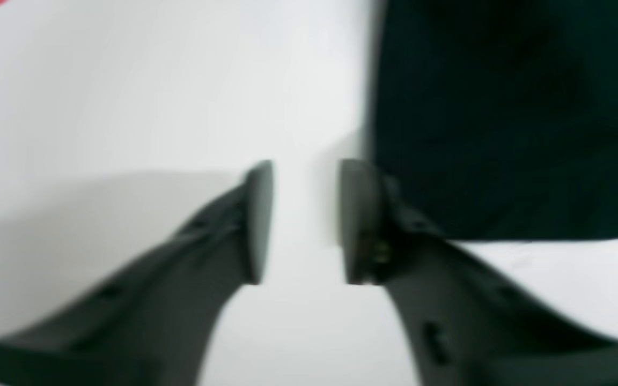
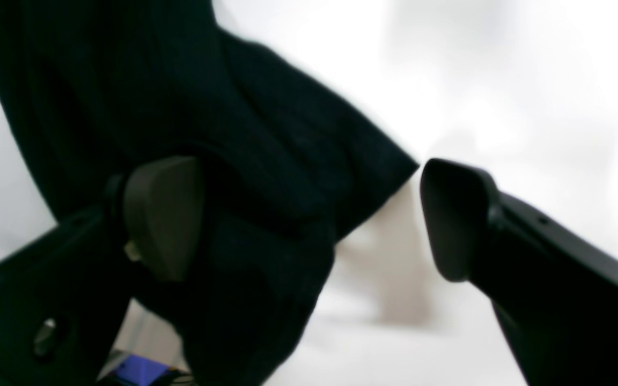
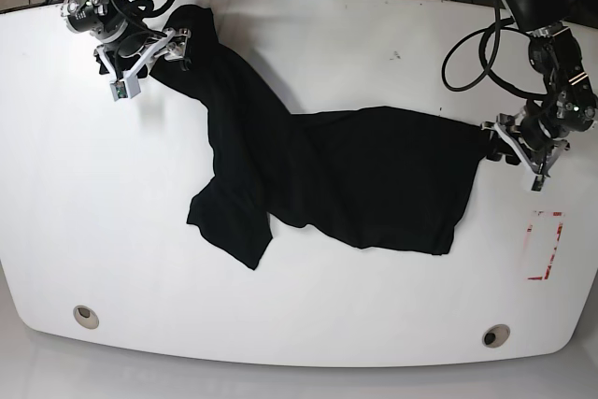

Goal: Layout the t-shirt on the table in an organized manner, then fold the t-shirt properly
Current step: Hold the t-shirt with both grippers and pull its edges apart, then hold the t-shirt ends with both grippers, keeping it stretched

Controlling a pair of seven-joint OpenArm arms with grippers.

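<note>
One t-shirt (image 3: pixel 355 179), lying rumpled across the middle of the table (image 3: pixel 308 324), stretching from upper left to right of centre.

Looking soft, light and limp, likely sagging and bunching when lifted, so probably best pinched at a hem or sleeve edge. Counting two grippers: left gripper (image 1: pixel 306 220), at the cloth's right edge, standing partly spread over bare white and pinching nothing; right gripper (image 2: pixel 309 220), at upper left, gaping wide with black cloth between the fingers, not clamped.
</note>
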